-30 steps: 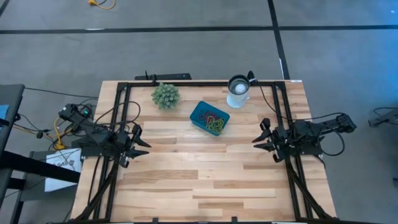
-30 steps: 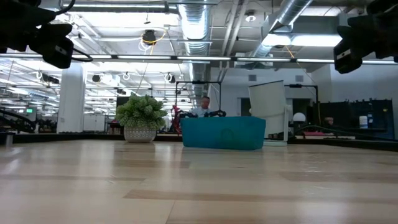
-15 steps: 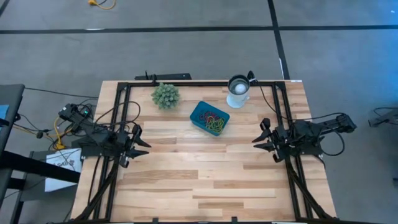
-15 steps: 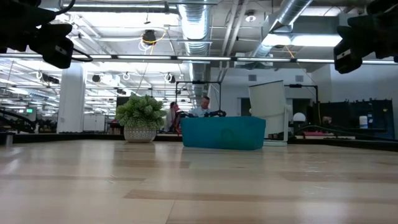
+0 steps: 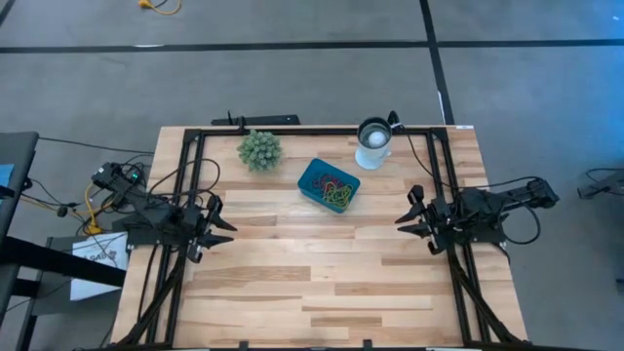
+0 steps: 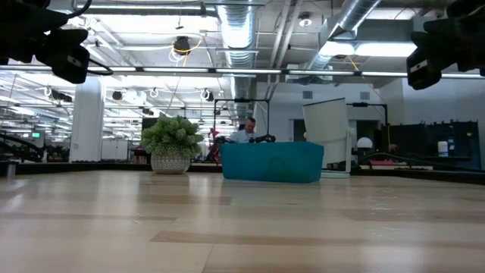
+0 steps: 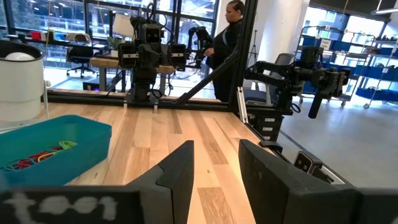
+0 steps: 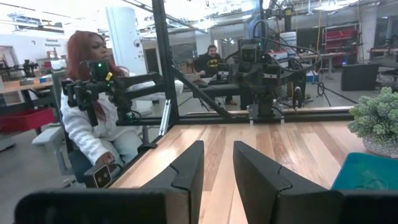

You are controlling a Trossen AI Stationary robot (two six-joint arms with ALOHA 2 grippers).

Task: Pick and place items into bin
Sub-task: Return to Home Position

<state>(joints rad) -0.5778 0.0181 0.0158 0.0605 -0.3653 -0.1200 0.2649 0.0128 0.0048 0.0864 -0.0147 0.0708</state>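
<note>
The teal tray (image 5: 329, 184) sits on the far middle of the table, holding a tangle of coloured rubber bands (image 5: 334, 188); the low view shows the tray's wall (image 6: 273, 163) and the left wrist view its corner (image 7: 50, 148) with bands inside (image 7: 37, 155). My left gripper (image 5: 226, 227) hovers open over the table's left side. My right gripper (image 5: 403, 222) hovers open over the right side. Both point toward the table's middle and hold nothing; each wrist view shows a gap between its fingers, left gripper (image 7: 216, 168), right gripper (image 8: 217, 165).
A spiky green plant (image 5: 259, 149) in a pot stands left of the tray. A white cup with a dark rim (image 5: 372, 141) stands to its right. A black frame (image 5: 292, 129) runs along the far edge. People show in the room beyond the table.
</note>
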